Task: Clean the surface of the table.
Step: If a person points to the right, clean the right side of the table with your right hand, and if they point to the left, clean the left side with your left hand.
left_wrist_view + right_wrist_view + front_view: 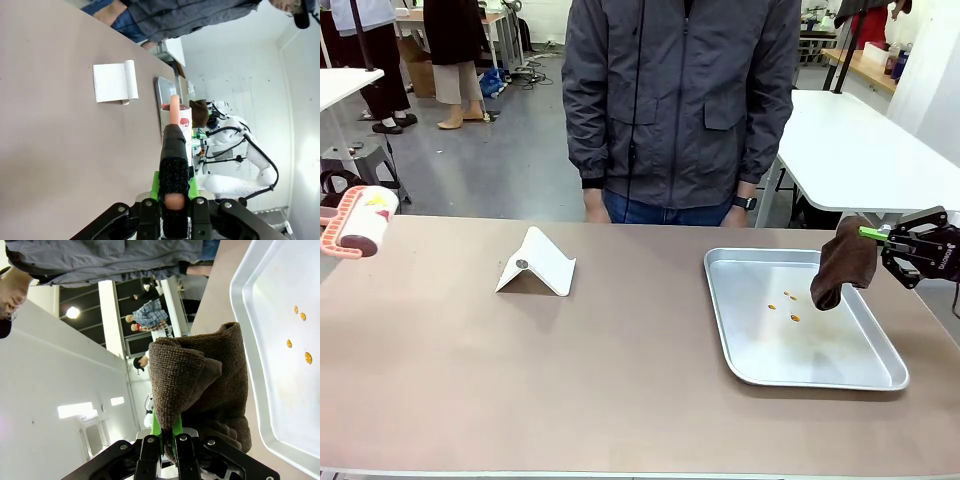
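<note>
Table (620,390): large, rectangular, level. Top is smooth matte taupe with a thin pale front edge. It spans the full width of the front view.

A large rectangular bench (620,390) with a smooth, matte taupe top and a thin pale edge carries two things. A small white folded stand (537,264), tent-shaped with a dark round dot on its face, sits left of centre. Well apart, on the right half, lies a shallow silver metal tray (820,350) holding a few orange crumbs (795,318).
</note>
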### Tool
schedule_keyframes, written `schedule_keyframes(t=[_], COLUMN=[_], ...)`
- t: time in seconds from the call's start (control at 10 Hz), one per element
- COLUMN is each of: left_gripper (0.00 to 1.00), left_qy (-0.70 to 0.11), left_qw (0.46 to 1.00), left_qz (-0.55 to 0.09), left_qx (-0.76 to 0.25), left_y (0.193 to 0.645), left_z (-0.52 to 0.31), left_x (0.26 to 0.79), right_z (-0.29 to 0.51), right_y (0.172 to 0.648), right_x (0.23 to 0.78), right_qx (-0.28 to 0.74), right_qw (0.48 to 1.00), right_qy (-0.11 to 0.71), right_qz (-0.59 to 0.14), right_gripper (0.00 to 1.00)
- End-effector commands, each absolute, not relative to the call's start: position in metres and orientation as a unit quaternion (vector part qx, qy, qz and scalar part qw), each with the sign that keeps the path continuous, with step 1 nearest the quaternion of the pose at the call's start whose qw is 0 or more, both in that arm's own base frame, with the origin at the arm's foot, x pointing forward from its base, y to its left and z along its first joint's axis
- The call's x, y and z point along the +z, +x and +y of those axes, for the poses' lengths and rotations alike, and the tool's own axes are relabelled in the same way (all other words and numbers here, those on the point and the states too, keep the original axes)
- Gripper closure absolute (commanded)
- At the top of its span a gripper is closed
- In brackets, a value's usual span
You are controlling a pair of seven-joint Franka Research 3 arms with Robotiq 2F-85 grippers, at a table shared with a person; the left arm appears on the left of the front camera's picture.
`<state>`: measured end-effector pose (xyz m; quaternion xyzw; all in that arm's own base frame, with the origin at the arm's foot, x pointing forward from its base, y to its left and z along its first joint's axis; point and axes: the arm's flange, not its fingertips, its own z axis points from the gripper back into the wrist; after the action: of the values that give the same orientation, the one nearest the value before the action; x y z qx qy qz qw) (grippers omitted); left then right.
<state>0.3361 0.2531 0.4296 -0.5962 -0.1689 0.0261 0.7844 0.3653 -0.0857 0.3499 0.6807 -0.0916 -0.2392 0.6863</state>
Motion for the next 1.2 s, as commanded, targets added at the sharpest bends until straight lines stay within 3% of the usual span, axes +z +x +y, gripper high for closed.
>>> schedule_keyframes(t=[0.0,1.1], left_gripper=[0.78,0.78], left_qy=[-0.618,-0.615], left_qw=[0.767,0.77], left_qz=[-0.17,-0.169], left_qx=[-0.005,0.011], left_y=[0.3336,0.3311], left_z=[0.2666,0.2619], left_x=[0.4215,0.4172], right_z=[-0.0869,-0.0869], right_y=[0.366,0.366], right_x=[0.353,0.353], right_qx=[-0.238,-0.238], right_qw=[0.677,0.677], right_qy=[0.69,0.69], right_qz=[-0.095,-0.095], right_gripper=[1.0,1.0])
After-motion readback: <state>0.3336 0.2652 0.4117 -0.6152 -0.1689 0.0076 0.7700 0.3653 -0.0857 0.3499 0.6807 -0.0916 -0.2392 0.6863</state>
